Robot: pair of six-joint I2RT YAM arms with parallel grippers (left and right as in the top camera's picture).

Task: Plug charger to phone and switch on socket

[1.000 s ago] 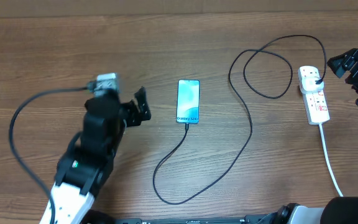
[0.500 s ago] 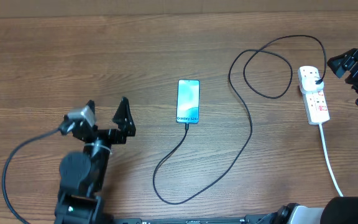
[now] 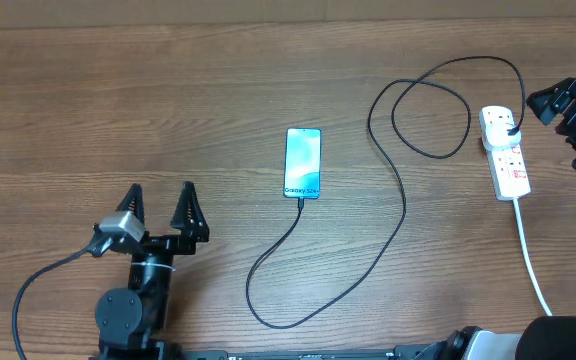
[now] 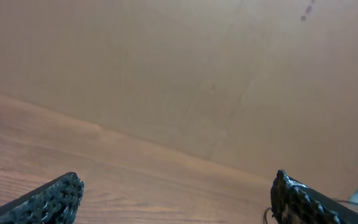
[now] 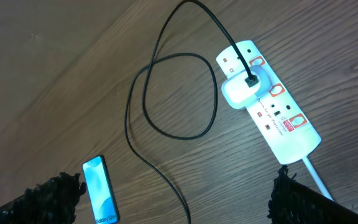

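Black cable (image 3: pixel 405 200): tip sat at phone (image 3: pixel 303 162) bottom edge; other end plugged into socket (image 3: pixel 505 150).
Left gripper (image 3: pixel 160 192): jaws apart, empty.
Right gripper (image 5: pixel 176 182): jaws apart, near socket.

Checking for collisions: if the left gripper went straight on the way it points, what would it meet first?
The way looks free: the left gripper, jaws open, points over bare table toward the far edge. The phone lies off to its right. Depth beyond is unclear.
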